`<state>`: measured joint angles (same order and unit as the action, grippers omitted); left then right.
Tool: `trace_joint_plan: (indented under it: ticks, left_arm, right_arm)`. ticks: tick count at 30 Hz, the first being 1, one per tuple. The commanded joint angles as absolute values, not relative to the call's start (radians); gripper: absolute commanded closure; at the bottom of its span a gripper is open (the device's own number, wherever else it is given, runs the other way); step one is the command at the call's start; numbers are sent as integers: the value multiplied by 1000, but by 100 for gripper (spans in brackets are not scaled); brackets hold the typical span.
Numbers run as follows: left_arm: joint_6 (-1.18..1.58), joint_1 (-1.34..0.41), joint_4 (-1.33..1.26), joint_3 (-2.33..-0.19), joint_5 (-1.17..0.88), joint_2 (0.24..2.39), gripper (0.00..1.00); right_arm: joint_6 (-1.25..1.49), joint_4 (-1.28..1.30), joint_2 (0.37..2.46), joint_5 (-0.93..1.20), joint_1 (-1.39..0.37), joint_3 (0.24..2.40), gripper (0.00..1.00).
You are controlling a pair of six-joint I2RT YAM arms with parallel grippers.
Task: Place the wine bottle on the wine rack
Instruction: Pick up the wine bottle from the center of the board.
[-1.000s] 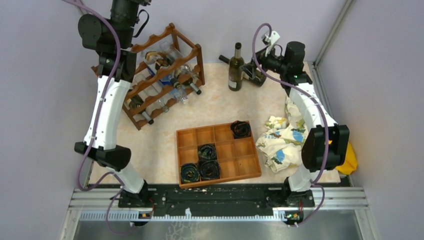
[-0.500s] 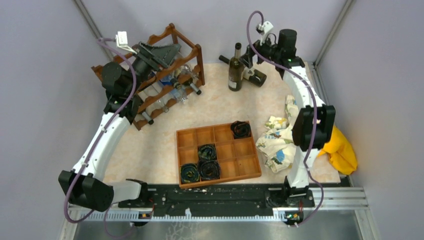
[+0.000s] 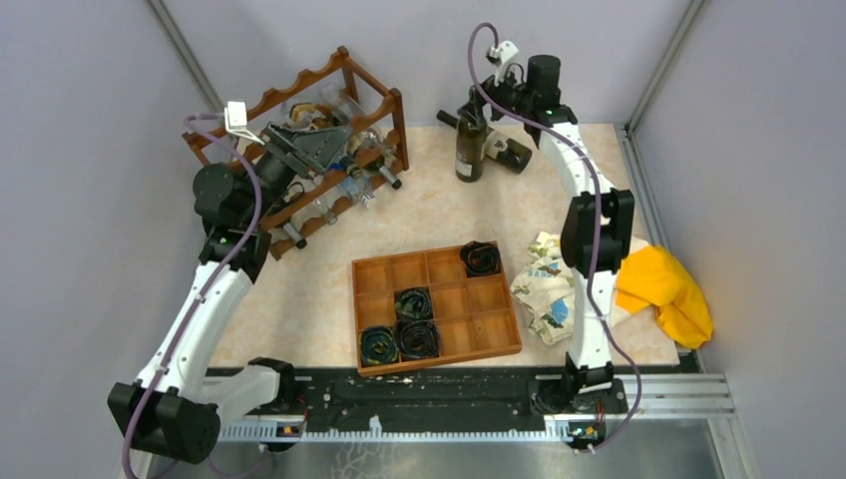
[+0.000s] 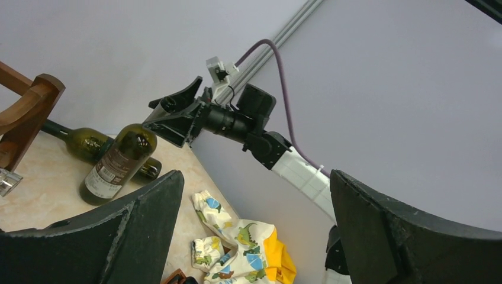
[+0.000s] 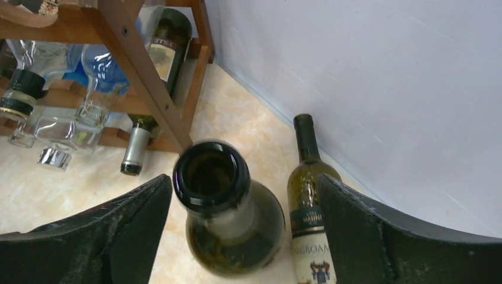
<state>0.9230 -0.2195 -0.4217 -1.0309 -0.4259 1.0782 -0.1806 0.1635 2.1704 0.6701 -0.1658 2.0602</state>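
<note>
On the near side of the table (image 3: 299,299) an orange-brown compartment tray (image 3: 487,327) is laid flat, and four dark rolls (image 3: 417,339) are set in its cells; just right of it a patterned cloth (image 3: 547,289) is crumpled, and a yellow cloth (image 3: 670,299) is bunched at the table's right edge.

Farther back on the left, the wine rack (image 5: 139,71) is stood at an angle to the back wall; clear and dark bottles are lodged on their sides in its tiers. The left hand (image 4: 256,177) is held at the rack's upper rails in the top view; its fingers (image 4: 136,225) are spread wide and nothing is grasped between them; whether the rack is touched cannot be told.

At the far edge, right of the rack and apart from it, the wine bottle (image 3: 469,150) is stood upright on the table, dark green, labelled, its mouth uncorked; it is not on the rack. The right hand (image 5: 245,177) is placed over its neck, released, a finger on either side; the neck is nearer the left finger, a clear gap is seen to the right one, and no grip is shown. Just beside it, toward the wall, a second bottle (image 5: 311,201) is laid on its side.
</note>
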Motion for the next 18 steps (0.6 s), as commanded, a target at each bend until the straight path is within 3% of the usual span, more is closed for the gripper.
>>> trace_joint_plan:
  ticks: [1, 3, 5, 6, 9, 11, 18]
  left_arm:
    - [911, -215, -429, -991, -408, 1039, 1]
    - [909, -215, -423, -974, -398, 1024, 2]
    - [904, -215, -417, -958, -389, 1009, 2]
    - [902, -215, -416, -951, -388, 1002, 2]
    - [894, -216, -418, -932, -399, 995, 2]
    - [884, -215, -422, -930, -428, 1002, 3]
    - [788, -260, -419, -1005, -609, 1113, 4]
  right_arm:
    - [-147, 98, 2201, 659, -204, 2171, 19]
    - [-139, 94, 2203, 654, -208, 2170, 35]
    - [-136, 94, 2194, 643, -207, 2158, 64]
    - [-140, 92, 2185, 637, -207, 2145, 73]
    - [-141, 45, 2123, 634, -198, 2072, 92]
    - [-97, -34, 2074, 645, -183, 2025, 100]
    - [272, -150, 2017, 736, -96, 2079, 100]
